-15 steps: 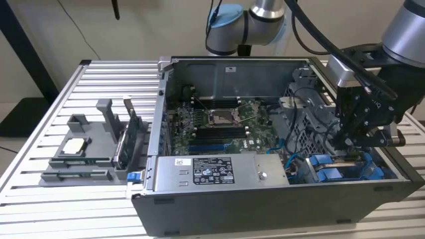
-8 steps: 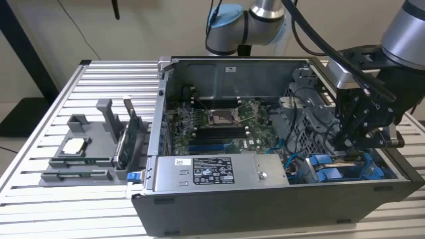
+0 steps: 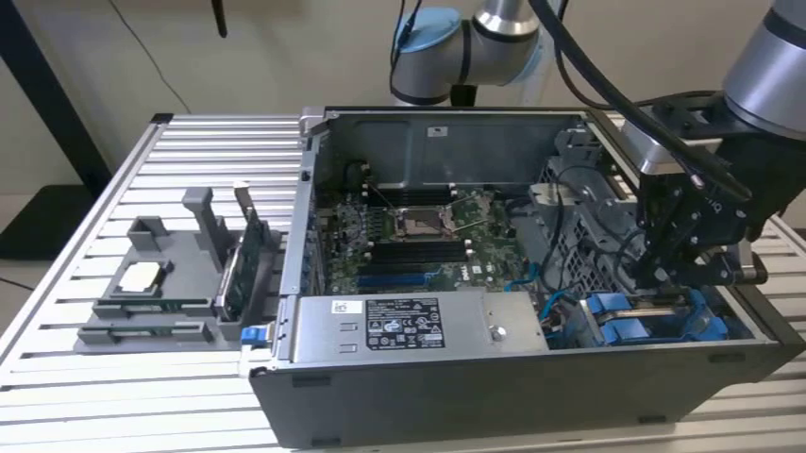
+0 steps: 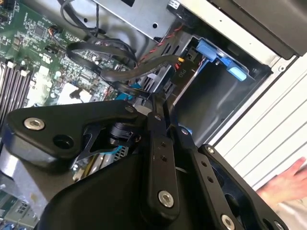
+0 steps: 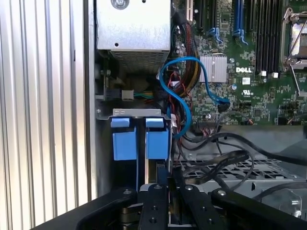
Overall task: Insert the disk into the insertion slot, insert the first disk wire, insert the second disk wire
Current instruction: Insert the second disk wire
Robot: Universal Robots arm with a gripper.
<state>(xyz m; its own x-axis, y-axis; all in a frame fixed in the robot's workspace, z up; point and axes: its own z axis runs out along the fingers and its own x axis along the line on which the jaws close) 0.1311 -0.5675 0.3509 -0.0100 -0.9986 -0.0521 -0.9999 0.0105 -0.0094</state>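
The open computer case (image 3: 416, 396) lay on the slatted table (image 3: 189, 151), and the gripper (image 3: 674, 283) was down inside it at the corner on the exterior view's right. Directly below the gripper sat the insertion slot (image 3: 655, 321), a grey bay with blue plastic fittings. In the first wrist view the same bay (image 5: 136, 115) carried two blue tabs (image 5: 140, 139) side by side, with the black gripper (image 5: 160, 191) just beside them and a thin pale edge running down between its links. Whether that edge was the disk could not be told, but the fingers were nearly closed and most likely had hold of something thin.

Inside the case, beside the gripper, lay the green motherboard (image 3: 416, 241), the grey labelled power supply box (image 3: 410, 326) and a loop of blue cable (image 5: 184, 91) close to the bay.

The exterior view alone showed a grey holder (image 3: 170, 283) on the table, well apart from the gripper, with a green circuit card (image 3: 245, 260) standing upright in it. The second wrist view showed the gripper's black linkage (image 4: 158, 158), black cables (image 4: 124, 67) just beyond it, blue fittings (image 4: 220, 60) at the case wall, and a blurred hand (image 4: 288, 179) outside the case over the slats.
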